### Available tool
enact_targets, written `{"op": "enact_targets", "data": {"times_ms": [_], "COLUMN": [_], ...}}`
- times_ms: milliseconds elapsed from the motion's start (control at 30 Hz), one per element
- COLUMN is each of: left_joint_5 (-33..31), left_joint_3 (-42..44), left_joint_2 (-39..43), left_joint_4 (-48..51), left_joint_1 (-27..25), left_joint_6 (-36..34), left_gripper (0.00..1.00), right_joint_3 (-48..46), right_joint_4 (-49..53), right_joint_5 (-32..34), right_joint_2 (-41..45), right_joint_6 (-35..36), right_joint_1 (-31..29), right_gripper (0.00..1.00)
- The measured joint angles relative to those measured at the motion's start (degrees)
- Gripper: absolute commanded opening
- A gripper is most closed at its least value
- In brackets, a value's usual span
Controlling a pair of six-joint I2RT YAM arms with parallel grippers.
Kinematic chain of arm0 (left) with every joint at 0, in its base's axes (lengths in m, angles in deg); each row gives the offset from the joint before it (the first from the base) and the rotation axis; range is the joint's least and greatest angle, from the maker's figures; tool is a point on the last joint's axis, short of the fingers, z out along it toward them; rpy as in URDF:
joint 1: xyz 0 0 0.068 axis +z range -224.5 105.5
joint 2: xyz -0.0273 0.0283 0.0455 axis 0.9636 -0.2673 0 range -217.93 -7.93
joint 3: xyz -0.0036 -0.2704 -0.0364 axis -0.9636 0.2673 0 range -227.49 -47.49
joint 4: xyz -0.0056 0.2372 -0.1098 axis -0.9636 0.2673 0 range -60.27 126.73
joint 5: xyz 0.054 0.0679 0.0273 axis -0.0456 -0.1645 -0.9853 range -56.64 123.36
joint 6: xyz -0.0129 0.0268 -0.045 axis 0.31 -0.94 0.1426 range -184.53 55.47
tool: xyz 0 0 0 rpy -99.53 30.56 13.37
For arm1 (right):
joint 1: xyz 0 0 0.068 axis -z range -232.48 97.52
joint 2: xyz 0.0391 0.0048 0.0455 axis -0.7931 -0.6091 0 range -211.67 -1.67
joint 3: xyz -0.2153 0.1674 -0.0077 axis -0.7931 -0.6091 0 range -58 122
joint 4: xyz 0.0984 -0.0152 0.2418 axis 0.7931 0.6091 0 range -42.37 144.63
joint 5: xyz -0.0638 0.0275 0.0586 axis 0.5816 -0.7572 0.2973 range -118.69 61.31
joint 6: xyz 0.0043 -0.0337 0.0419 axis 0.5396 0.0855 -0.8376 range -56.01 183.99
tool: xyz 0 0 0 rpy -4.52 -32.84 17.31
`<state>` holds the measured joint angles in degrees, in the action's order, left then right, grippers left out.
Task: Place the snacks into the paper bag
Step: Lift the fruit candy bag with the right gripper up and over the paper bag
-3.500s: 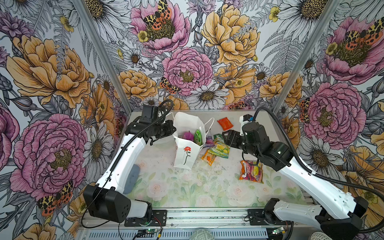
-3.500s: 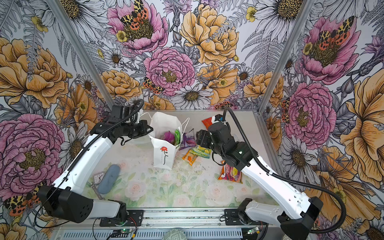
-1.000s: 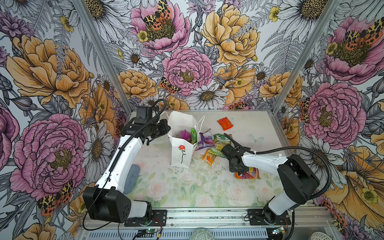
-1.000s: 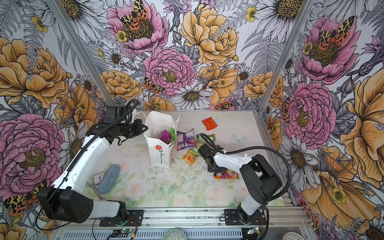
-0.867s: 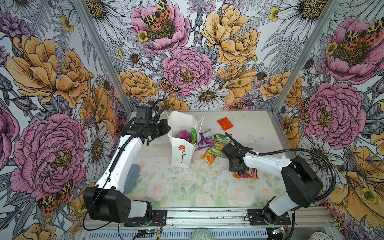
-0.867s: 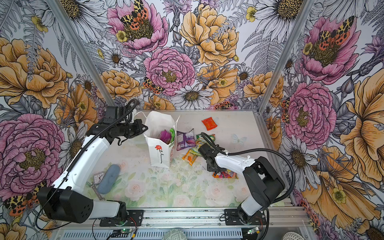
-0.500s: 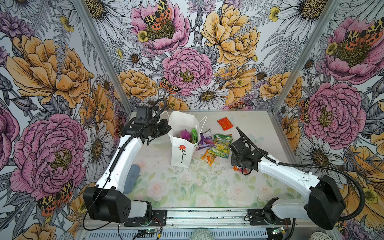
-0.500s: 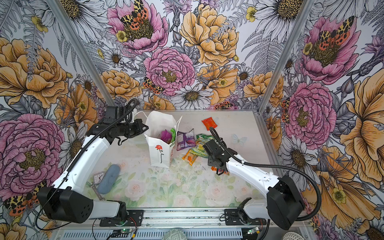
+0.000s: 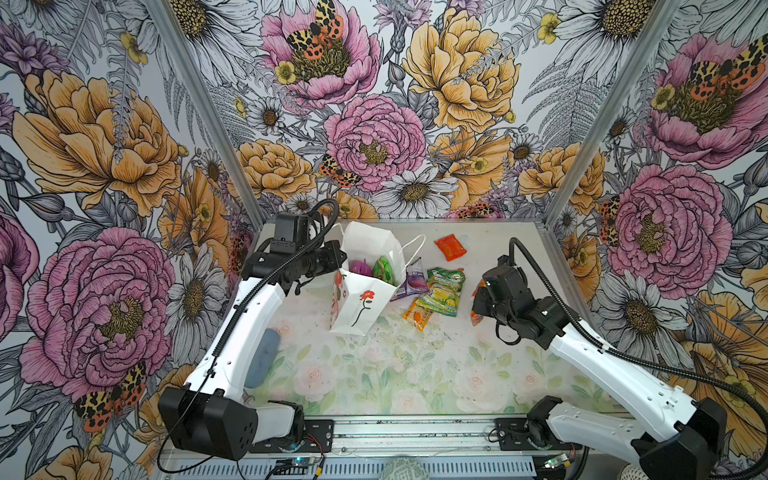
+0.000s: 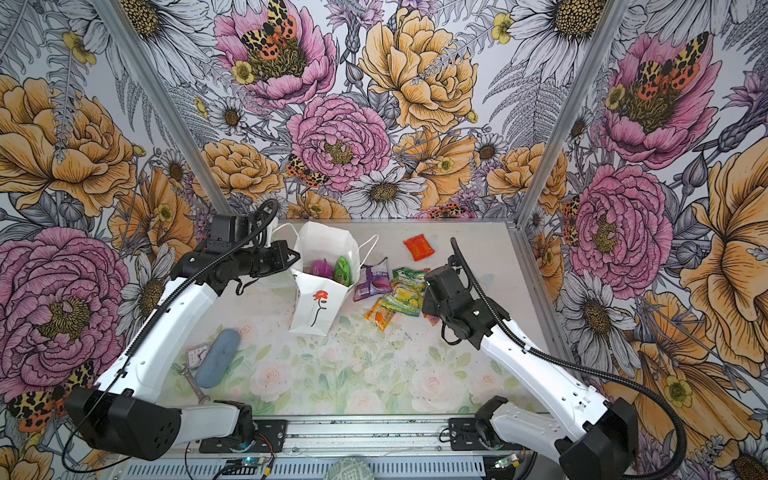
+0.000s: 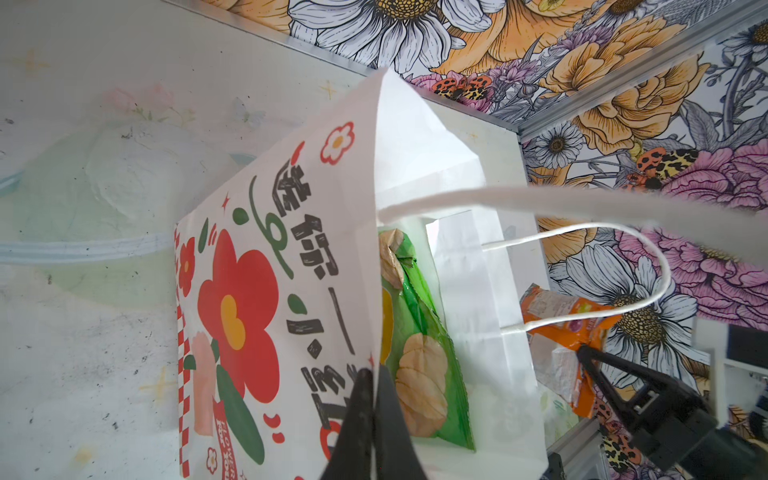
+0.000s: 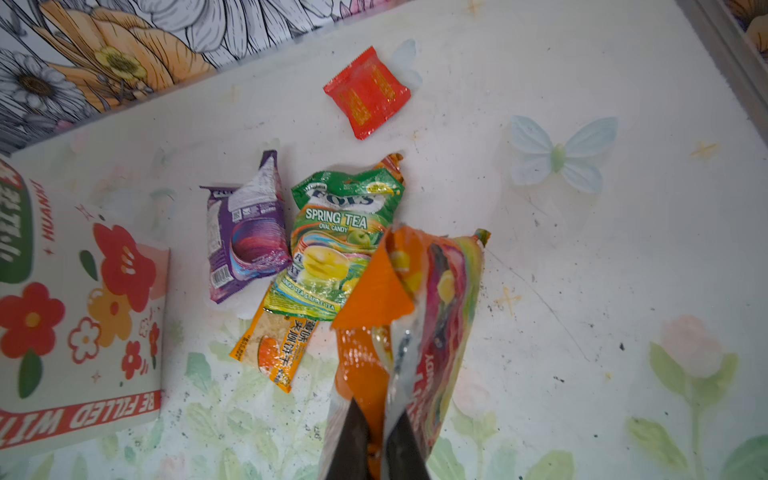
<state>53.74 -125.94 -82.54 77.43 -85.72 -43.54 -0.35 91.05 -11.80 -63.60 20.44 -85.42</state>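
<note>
Left of centre in a top view, the paper bag (image 9: 360, 309) is held open, its rim pinched by the closed left gripper (image 11: 372, 384); right of it, an orange packet (image 12: 374, 291) is clamped in the closed right gripper (image 12: 376, 415). Held by one edge, it may slip or snag the cord handle (image 11: 582, 201).

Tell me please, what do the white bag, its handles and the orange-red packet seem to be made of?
White bag: most likely paper with a matte finish. It keeps sharp folds and flat, creased walls, without glare.
Handles: white cord. It could be twisted paper or cotton, and the look leaves this open.
Orange-red packet: thin plastic film, glossy. It shows bright glare and soft crinkles.
</note>
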Motion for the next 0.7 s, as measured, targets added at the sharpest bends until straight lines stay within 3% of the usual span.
{"op": "enact_targets", "data": {"times_ms": [700], "left_joint_5": [-0.5], "left_joint_3": [0.1], "left_joint_2": [0.8], "left_joint_4": [0.0], "left_joint_1": [-1.7], "left_joint_6": [-1.1], "left_gripper": [0.0], "right_joint_3": [12.1], "right_joint_4": [-7.5], "right_joint_5": [-1.2], "right_joint_2": [1.6], "right_joint_6": [1.5], "right_joint_1": [0.0], "right_gripper": [0.0]}}
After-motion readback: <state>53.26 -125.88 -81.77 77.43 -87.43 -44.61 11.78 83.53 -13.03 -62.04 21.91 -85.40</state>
